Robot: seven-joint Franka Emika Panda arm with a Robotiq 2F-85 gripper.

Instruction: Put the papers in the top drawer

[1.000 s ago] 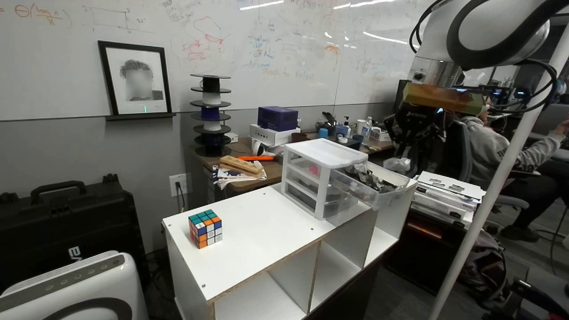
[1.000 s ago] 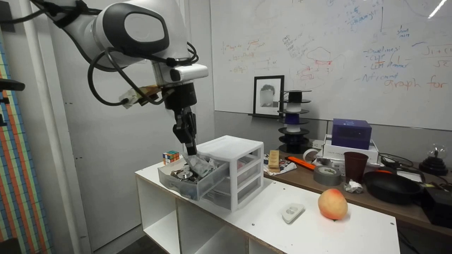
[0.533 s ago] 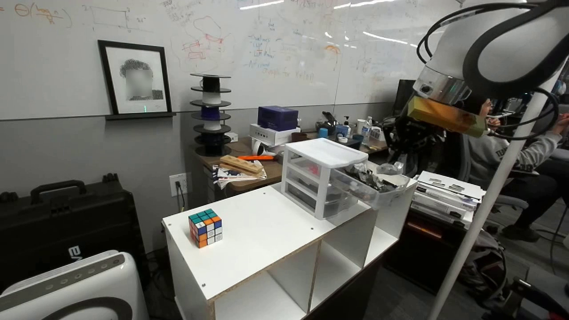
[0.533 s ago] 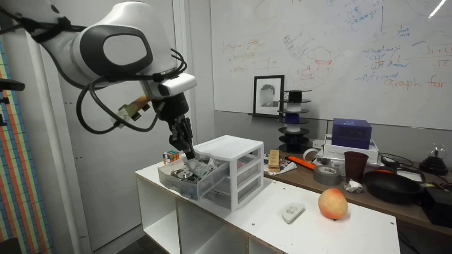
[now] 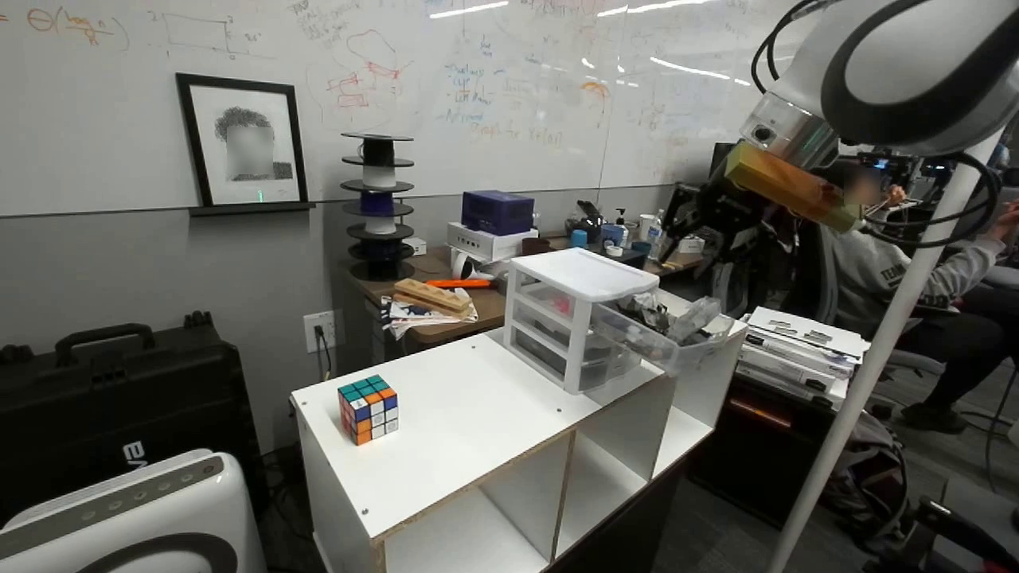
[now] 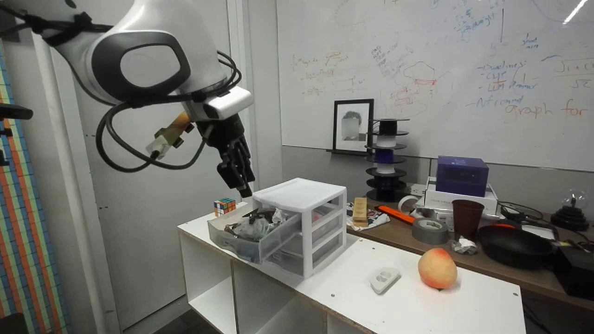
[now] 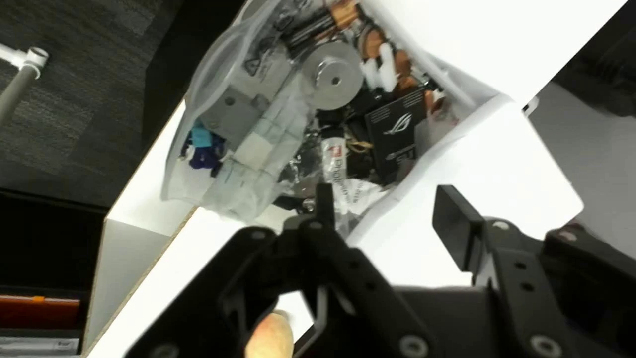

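White shelf, top drawer past edge, hand clear above

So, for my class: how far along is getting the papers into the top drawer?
Looks done: the whitish crumpled scrap lies in the top drawer. In progress: nothing gripped; the hand is open. Left: perhaps sliding in that drawer, which stands pulled out. Whether the crumpled piece on the desk also counts, I can't tell.
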